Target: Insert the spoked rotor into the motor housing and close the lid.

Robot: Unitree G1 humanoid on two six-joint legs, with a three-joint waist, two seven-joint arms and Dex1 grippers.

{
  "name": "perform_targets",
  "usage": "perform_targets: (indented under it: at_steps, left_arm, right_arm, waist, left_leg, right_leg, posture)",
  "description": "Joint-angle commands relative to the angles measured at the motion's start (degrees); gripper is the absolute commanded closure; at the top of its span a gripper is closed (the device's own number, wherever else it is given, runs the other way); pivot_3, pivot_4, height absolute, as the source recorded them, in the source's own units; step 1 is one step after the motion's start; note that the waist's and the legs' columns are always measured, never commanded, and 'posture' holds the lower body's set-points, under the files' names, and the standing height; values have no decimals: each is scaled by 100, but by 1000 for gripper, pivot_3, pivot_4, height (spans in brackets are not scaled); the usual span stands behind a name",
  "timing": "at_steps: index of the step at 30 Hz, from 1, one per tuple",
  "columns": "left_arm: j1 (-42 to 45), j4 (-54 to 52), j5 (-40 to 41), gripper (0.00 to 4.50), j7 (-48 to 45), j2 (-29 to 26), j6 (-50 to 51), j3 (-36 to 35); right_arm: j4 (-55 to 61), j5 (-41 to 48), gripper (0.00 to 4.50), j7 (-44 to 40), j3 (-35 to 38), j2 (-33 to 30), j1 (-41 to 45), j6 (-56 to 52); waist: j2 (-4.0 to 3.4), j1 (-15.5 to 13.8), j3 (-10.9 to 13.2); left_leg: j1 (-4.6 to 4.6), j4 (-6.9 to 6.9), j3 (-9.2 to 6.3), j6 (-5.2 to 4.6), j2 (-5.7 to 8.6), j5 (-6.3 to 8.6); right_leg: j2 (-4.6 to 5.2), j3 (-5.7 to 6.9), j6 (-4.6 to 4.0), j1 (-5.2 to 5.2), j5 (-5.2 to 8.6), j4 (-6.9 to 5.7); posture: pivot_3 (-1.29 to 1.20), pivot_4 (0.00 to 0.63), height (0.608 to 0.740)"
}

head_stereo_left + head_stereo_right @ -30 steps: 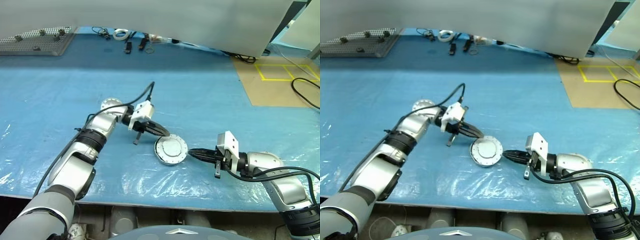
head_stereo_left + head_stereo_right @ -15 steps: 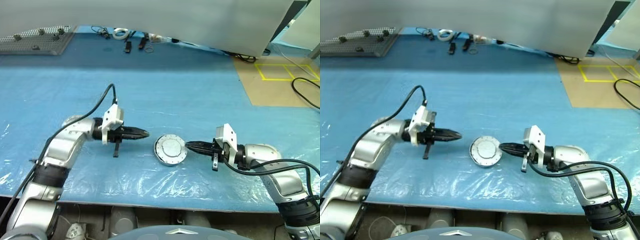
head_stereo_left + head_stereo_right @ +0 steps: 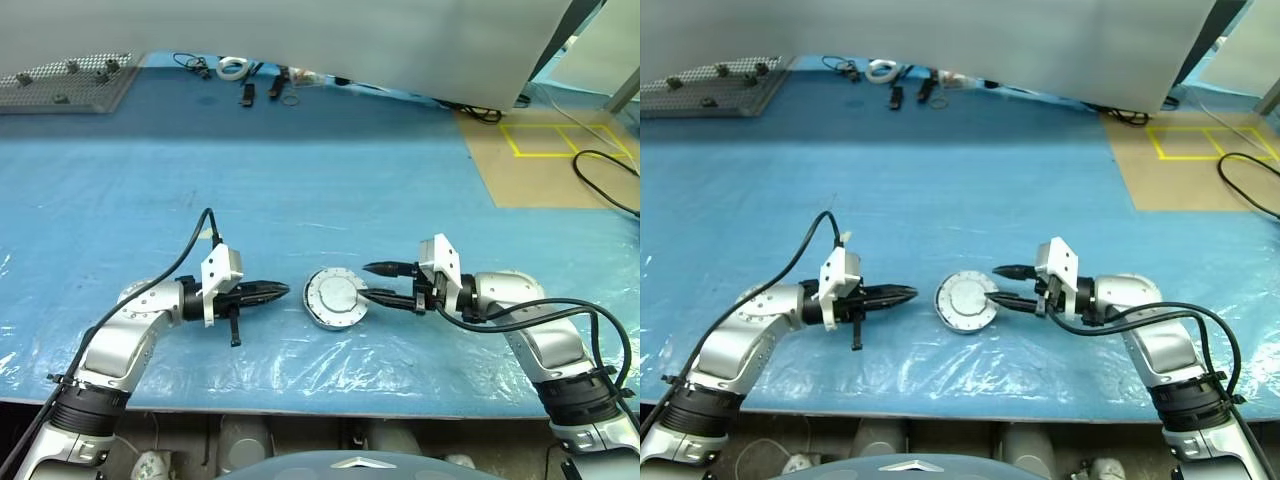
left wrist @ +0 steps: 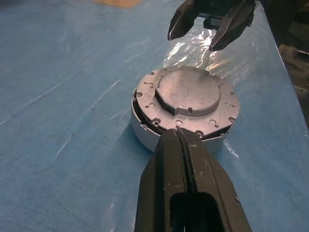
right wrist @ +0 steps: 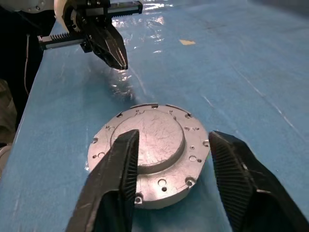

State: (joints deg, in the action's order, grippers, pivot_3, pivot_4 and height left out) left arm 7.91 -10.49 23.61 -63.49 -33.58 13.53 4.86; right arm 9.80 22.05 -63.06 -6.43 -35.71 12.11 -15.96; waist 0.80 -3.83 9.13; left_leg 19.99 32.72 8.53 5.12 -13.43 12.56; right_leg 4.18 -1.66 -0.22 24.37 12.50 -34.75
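With the round light-grey metal lid (image 3: 336, 297) resting slightly askew on the silver-grey motor housing (image 4: 145, 133), we keep our clenched left hand (image 3: 272, 292) just beside it and our spread, empty right hand (image 3: 381, 283) flanking it, ready to press it flush.

Even, bright overhead light across the head views; no hard shadows on the blue table (image 3: 330, 190). The plastic sheet (image 3: 300, 350) over the near edge throws white glare streaks and wrinkled highlights. Slight barrel bend along the far table edge. Wrist views dimmer and cooler; sheen patches on the sheet past the lid (image 4: 186, 92). A soft shadow hugs the lid's rim. Nearest finger surfaces slightly soft-focused.
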Motion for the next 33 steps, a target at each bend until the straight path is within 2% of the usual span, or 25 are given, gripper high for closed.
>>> perform_targets:
  at_steps: [1, 4, 12, 19, 33]
  left_arm:
    - [-175, -371, 181, 4500, -225, -116, -224, -116]
    - [-194, -391, 272, 4500, -256, -104, -252, -184]
    - [-130, -226, 75, 4500, -289, -195, -471, -132]
    - [-212, -387, 123, 4500, -208, -154, -419, -97]
    - [-352, -520, 161, 4500, -87, -213, -374, -183]
  right_arm:
    - [-23, 15, 979, -164, -47, 36, 134, 175]
    - [-37, 140, 31, -359, -137, 32, 192, 66]
    - [-173, -93, 31, -611, -641, 115, 435, 41]
    - [-585, -385, 31, -594, -788, 305, 751, 349]
    - [-967, -676, 31, -496, -892, 483, 699, 414]
  waist:
    - [0, 5, 0]
    - [0, 4, 0]
    - [0, 3, 0]
    - [0, 6, -1]
    - [0, 5, -1]
  left_leg:
    - [0, 0, 0, 0, 0, 0]
    - [-2, -2, 1, 0, -1, 0]
    - [-4, 4, 1, -2, -1, 0]
    - [-6, 8, 1, -2, -1, -1]
    - [-6, 10, 1, -2, -2, -1]
  right_leg:
    - [0, 0, 0, 0, 0, 0]
    - [-1, 0, -1, 1, 1, 0]
    - [0, 0, -2, 3, 1, -4]
    - [0, 0, -2, 3, 0, -8]
    - [-1, 0, -2, 3, 0, -13]
  posture:
    - [0, 150, 740]
    - [0, 150, 740]
    - [0, 150, 740]
    - [0, 150, 740]
    - [0, 150, 740]
